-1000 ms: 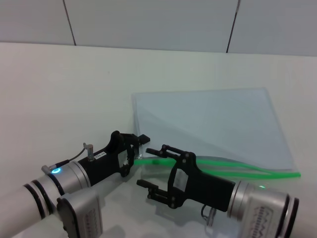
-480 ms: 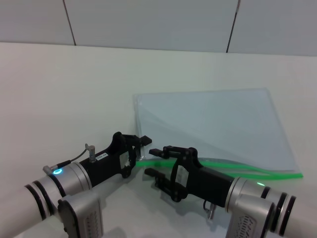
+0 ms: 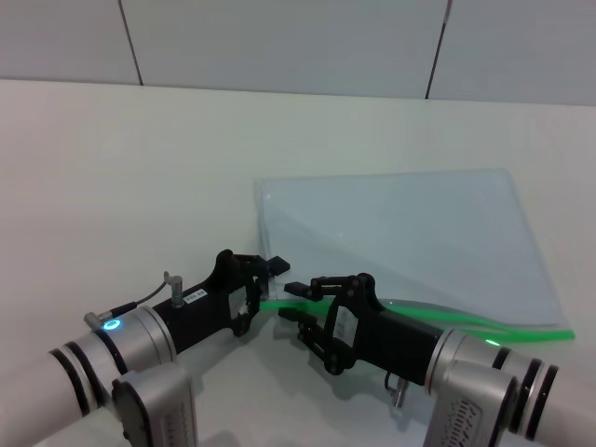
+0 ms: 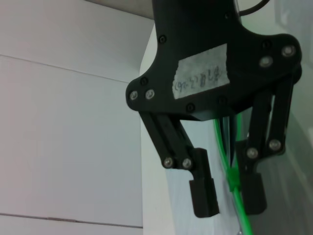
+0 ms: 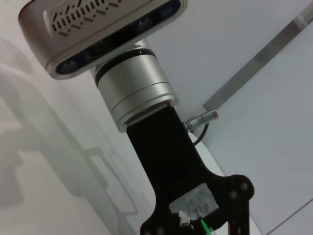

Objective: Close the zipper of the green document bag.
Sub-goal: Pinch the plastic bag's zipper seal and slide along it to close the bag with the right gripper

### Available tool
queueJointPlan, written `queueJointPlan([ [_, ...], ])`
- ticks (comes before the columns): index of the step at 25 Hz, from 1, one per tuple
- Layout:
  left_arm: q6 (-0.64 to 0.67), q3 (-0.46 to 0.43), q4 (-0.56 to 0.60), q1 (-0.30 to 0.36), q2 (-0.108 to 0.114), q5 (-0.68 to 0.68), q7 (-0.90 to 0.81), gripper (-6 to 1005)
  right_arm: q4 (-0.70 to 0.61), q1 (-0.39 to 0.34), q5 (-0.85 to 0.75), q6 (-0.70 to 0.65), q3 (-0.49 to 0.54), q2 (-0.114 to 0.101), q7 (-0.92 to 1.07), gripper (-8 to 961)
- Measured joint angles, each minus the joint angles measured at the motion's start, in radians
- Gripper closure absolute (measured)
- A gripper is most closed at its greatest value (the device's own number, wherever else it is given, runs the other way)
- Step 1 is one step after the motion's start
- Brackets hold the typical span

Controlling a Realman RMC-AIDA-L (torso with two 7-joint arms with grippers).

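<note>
Right tool (image 3: 291,303) is sliding in, fingers spread around the zipper (image 3: 447,321) near the green document bag (image 3: 400,233)'s corner; left tool (image 3: 270,272), closed, is gripping it.

A lab-like test bench: plain white table (image 3: 140,168), bare grey panelled wall (image 3: 279,42) behind.

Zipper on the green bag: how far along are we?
Early stage. Done: both grippers have reached the near-left corner of the document bag. In hand: the left gripper sits at the zipper end, and the right gripper is open with the green strip between its fingers. Left: the strip's two tracks still gape apart along the near edge, so the whole run toward the far right end remains to close.
</note>
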Motion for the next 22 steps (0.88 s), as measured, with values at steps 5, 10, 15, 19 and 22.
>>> queueJointPlan([
  [5,0.000,0.000,0.001,0.000,-0.001,0.003,0.001,933,-0.001,0.000,-0.001,0.001,0.000,0.000,-0.008,709],
  [10,0.000,0.000,0.001,0.000,-0.001,0.005,0.001,930,0.002,-0.008,-0.001,0.001,0.002,0.000,-0.040,801],
  [15,0.000,0.001,0.001,0.002,-0.001,0.007,0.001,927,0.003,-0.009,-0.001,0.001,0.002,0.000,-0.040,837],
  [19,0.000,0.001,0.006,0.006,0.000,0.007,0.001,925,0.003,-0.009,-0.001,0.001,0.002,0.000,-0.041,851],
  [22,0.000,0.001,0.010,0.009,0.001,0.007,0.004,923,0.003,-0.009,-0.001,0.001,0.002,0.000,-0.041,862],
])
